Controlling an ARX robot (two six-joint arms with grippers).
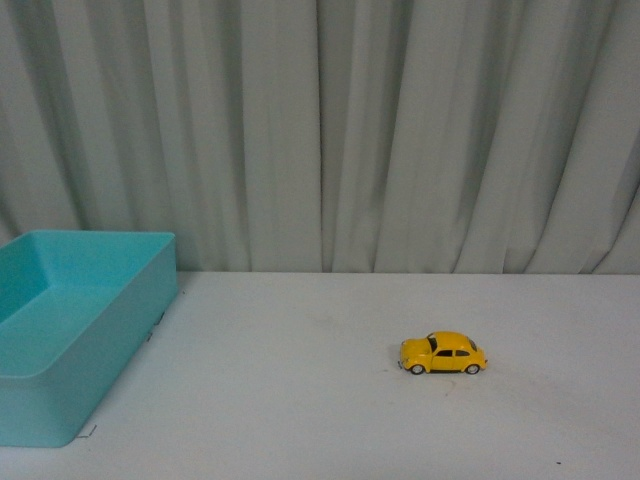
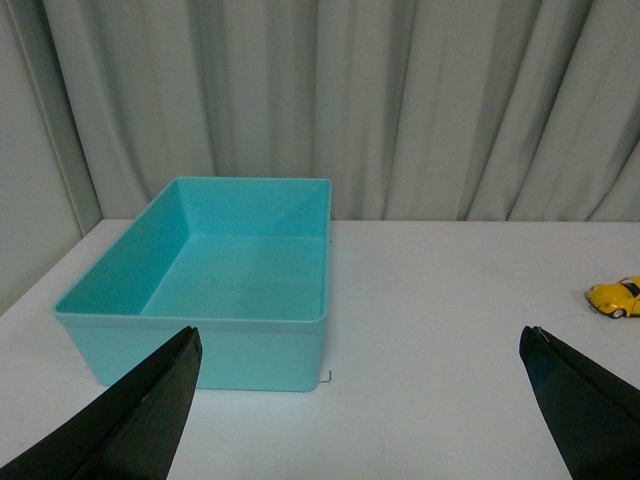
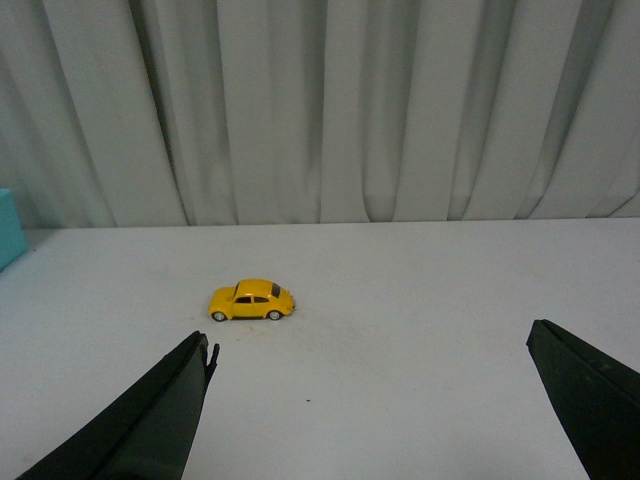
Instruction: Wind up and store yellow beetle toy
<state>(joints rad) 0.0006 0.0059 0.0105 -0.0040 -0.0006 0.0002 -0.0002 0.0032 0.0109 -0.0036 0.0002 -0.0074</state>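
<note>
The yellow beetle toy (image 1: 443,354) stands on its wheels on the white table, right of centre, side-on in the front view. It shows again in the right wrist view as the yellow beetle toy (image 3: 252,301), some way ahead of my right gripper (image 3: 368,340), whose black fingers stand wide open with bare table between them. At the edge of the left wrist view a part of the toy (image 2: 616,297) peeks in. My left gripper (image 2: 360,335) is open too, held in front of the teal box. Neither arm appears in the front view.
A teal plastic box (image 1: 90,330) sits empty at the table's left side; its near wall (image 2: 215,350) faces my left gripper. Grey-white curtains (image 1: 320,130) hang behind the table's far edge.
</note>
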